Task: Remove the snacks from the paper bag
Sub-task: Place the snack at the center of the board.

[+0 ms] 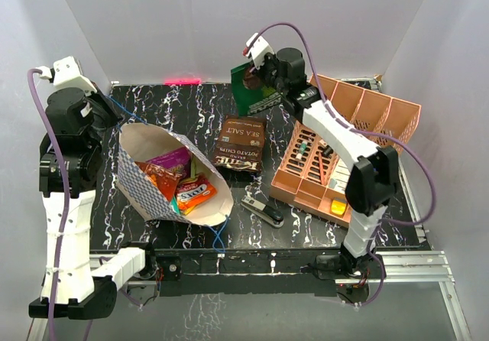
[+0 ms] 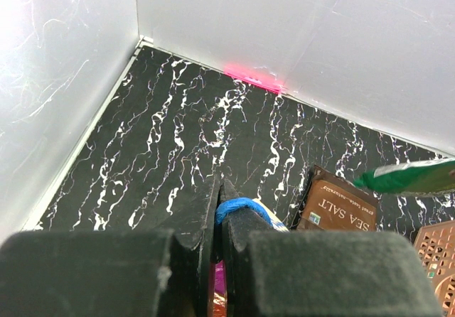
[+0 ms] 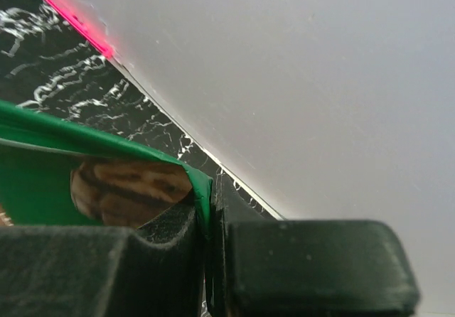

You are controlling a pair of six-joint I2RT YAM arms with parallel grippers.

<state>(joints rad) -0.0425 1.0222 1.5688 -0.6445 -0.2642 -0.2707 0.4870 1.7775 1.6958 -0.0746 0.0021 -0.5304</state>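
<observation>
Nearest, our left gripper (image 2: 219,191) is pinched shut on the blue string handle (image 2: 239,209) of the cream paper bag (image 1: 147,138), shiny purple, red and orange packets (image 1: 179,179) inside; beyond lies a brown crisp packet (image 1: 241,144), and farthest our right gripper (image 3: 210,207) clamps a raised green foil packet (image 1: 246,87).

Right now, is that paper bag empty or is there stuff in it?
Not empty. Through the paper bag's open mouth, a purple packet, a red packet and an orange FOX'S packet show inside.
</observation>
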